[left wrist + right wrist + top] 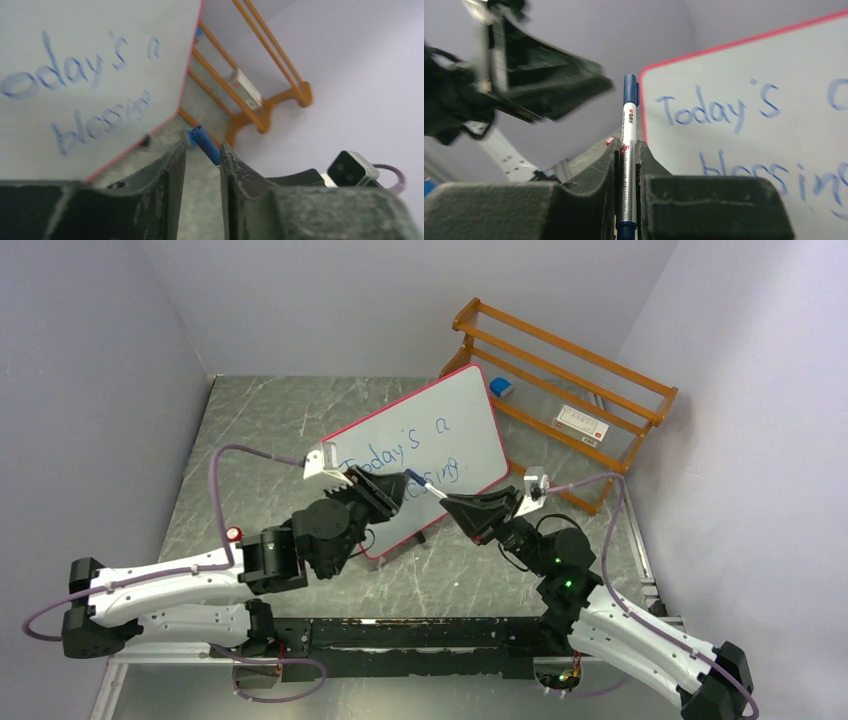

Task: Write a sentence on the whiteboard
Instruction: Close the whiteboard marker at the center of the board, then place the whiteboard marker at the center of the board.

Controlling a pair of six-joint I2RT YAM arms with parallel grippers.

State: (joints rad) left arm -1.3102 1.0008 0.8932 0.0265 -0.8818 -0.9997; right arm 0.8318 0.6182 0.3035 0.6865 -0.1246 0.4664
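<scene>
now the sentence (410, 455) is on the whiteboard (480, 410); right gripper (628, 147) pinches the marker (629, 115), left gripper (202, 150) hangs fingers slightly apart by the cap (204, 141). best to back it off straight.

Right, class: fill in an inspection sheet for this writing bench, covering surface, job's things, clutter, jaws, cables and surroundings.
Surface: grey marbled table.
Job's things: whiteboard with a pink-red rim; the sentence in blue reads "Today's a blessing"; marker with its cap on.
Clutter: orange wooden rack beyond the board, holding a small blue block and a white-red box.
Grippers: right gripper, jaws shut on the marker; left gripper, jaws slightly apart near the cap end, holding nothing.
Cables: purple cables loop from both wrists.
Surroundings: plain pale walls on three sides.
</scene>
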